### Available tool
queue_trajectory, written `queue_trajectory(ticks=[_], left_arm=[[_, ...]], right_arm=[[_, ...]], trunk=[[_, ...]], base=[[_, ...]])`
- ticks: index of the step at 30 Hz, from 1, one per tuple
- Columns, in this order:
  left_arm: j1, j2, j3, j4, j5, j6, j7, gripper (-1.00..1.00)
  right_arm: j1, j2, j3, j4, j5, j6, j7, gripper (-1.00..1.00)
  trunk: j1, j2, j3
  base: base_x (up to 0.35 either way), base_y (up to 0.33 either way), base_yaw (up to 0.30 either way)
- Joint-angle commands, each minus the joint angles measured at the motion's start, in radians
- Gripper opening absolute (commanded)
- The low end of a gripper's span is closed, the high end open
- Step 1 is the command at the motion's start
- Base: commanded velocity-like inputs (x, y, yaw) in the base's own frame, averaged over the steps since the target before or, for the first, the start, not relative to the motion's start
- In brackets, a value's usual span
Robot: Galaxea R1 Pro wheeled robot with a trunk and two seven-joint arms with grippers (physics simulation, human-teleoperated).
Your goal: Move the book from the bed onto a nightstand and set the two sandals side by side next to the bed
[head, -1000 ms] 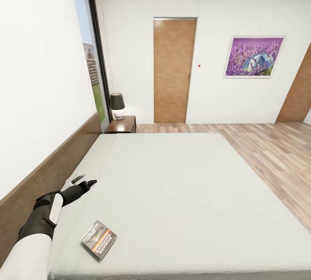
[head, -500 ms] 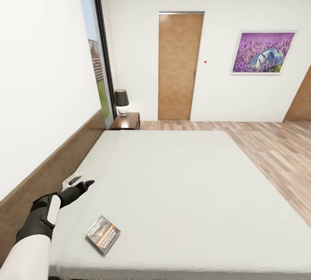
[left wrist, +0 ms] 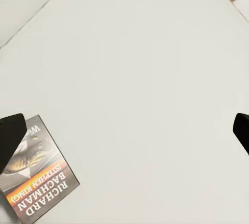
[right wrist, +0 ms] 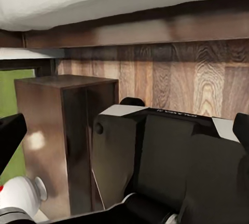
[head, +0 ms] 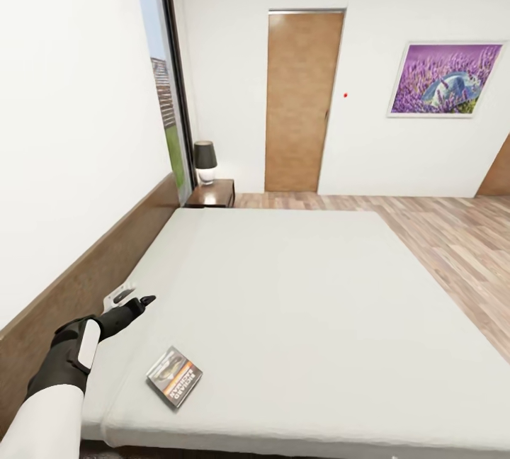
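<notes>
The book (head: 174, 377), dark-covered with an orange-and-white title band, lies flat on the off-white mattress of the bed (head: 297, 289), near its front left corner. My left gripper (head: 131, 297) hovers open over the mattress beside the headboard, a little beyond and to the left of the book. In the left wrist view the book (left wrist: 36, 185) sits by one fingertip (left wrist: 10, 137), outside the open left gripper (left wrist: 124, 130). A nightstand (head: 212, 193) with a black-shaded lamp (head: 205, 161) stands at the bed's far left corner. My right gripper (right wrist: 124, 130) is open, low beside the bed frame. The sandals are out of view.
The wooden headboard (head: 85, 289) runs along the left wall with a tall window (head: 166, 98) beyond its far end. A tan door (head: 301, 101) and a lavender picture (head: 445, 80) are on the far wall. Wood-plank floor (head: 453, 246) lies right of the bed. Another dark-wood nightstand (right wrist: 67, 141) is close to the right wrist.
The whole head view has shifted, so the camera has moved. The book lies in the same spot on the bed and my left gripper stays open over the mattress.
</notes>
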Motion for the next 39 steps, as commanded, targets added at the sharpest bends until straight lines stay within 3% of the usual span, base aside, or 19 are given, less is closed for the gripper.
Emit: queue_trajectory(ticks=[1,15,39], left_arm=[[-0.001,0.000,0.003,0.000,0.009,0.008,0.001,1.00],[0.000,-0.031,0.002,-0.001,0.007,0.007,0.001,1.00],[0.000,-0.033,0.003,-0.001,0.008,0.007,0.001,1.00]], right_arm=[[-0.002,-0.001,-0.007,0.003,-0.005,0.010,0.004,1.00],[-0.002,-0.001,-0.006,0.003,-0.005,0.008,0.000,1.00],[-0.002,-0.001,-0.007,0.003,-0.005,0.006,0.000,1.00]], trunk=[[0.001,-0.002,-0.004],[0.001,-0.002,-0.020],[0.001,-0.002,-0.047]], base=[[0.000,0.000,0.078],[0.000,0.000,0.075],[0.000,0.000,-0.027]])
